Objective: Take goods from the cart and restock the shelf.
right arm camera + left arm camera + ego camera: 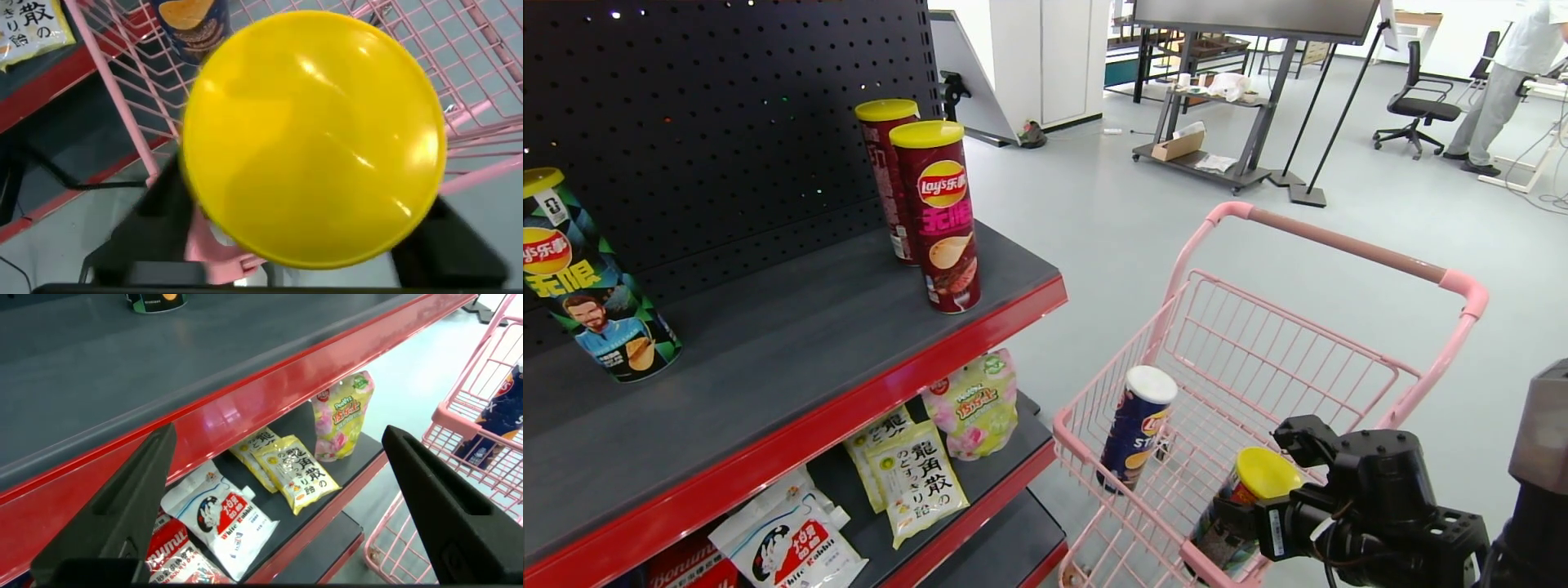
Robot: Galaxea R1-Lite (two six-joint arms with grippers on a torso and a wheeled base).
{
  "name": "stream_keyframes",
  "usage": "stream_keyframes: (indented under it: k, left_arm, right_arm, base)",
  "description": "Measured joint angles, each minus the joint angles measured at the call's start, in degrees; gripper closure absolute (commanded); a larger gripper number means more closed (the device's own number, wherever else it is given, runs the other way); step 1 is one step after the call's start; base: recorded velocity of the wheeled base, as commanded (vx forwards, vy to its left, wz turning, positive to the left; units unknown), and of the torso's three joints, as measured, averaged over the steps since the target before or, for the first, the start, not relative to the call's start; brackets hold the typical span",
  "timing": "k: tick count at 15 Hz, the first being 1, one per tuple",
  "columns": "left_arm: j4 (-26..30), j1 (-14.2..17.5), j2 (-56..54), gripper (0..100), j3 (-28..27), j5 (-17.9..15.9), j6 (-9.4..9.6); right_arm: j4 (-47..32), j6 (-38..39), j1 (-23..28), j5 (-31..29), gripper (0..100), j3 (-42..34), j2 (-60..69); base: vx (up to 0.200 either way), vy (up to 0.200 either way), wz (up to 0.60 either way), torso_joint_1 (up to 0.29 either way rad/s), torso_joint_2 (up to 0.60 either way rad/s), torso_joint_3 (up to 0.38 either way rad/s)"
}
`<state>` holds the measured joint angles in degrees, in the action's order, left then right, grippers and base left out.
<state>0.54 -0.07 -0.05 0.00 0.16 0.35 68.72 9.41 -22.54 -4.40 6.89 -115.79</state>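
My right gripper [1243, 523] is closing on a chip can with a yellow lid [1262, 474], at the near rim of the pink cart [1339, 245]. The right wrist view looks straight down on that lid [315, 139], with dark fingers [143, 233] on either side. A blue chip can with a white lid [1135, 429] leans inside the cart. In the left wrist view my left gripper [282, 514] hangs open before the red-edged shelf [245, 400], with nothing between its fingers.
The top shelf board [768, 351] carries two red cans [943, 216] at its right end and a green-and-black can [592, 286] at the left. Snack bags [915, 478] lie on the lower shelf. Open floor lies beyond the cart, with a stand and office chair far back.
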Motion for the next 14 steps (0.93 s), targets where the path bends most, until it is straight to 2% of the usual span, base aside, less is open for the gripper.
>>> stream_keyframes:
  k: [6,10,12,14]
  left_arm:
    - [0.0,0.0,0.0,0,0.0,0.0,0.00]
    - [0.0,0.0,0.0,0,0.0,0.0,-0.02]
    - [0.0,0.0,0.0,0,0.0,0.0,-0.02]
    - [0.0,-0.1,0.0,0,0.0,0.0,-0.02]
  right_arm:
    - [0.1,0.0,-0.3,-0.2,100,-0.7,-0.1]
    - [-0.3,-4.6,0.0,-5.8,100,4.8,3.3]
    - [-4.3,-8.0,1.0,-6.4,100,10.3,6.5]
    - [-14.1,-10.0,2.5,-6.6,100,16.3,11.0]
  base:
    - [0.000,0.000,0.00,0.000,0.00,0.000]
    - [0.000,0.000,0.00,0.000,0.00,0.000]
    - [0.000,0.000,0.00,0.000,0.00,0.000]
    - [0.000,0.000,0.00,0.000,0.00,0.000]
